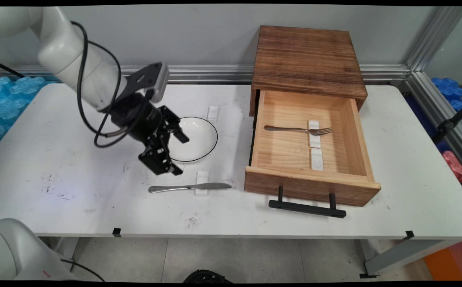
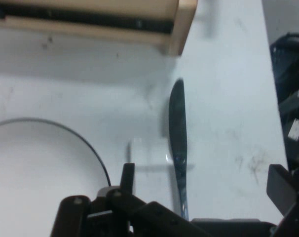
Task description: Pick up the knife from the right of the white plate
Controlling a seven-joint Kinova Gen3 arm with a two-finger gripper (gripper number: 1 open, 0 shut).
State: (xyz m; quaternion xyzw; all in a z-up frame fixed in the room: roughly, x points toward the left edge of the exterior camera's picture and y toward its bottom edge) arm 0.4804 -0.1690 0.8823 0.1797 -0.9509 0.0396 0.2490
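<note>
Beside round plate [image 1: 195,138], steel knife [image 1: 190,187]

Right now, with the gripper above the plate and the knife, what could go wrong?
The open gripper hangs over the plate rim, so lowering may clip or tip the plate. The knife lies balanced on a small white block; a nudge could roll it off. Swinging right, the arm could strike the open drawer.

One knife [image 1: 190,187], one fork [image 1: 298,129], one black-rimmed white plate [image 1: 199,139], one wooden drawer box [image 1: 308,115] with its single drawer, four small white holder blocks [image 1: 202,184], one tabletop [image 1: 406,167].
</note>
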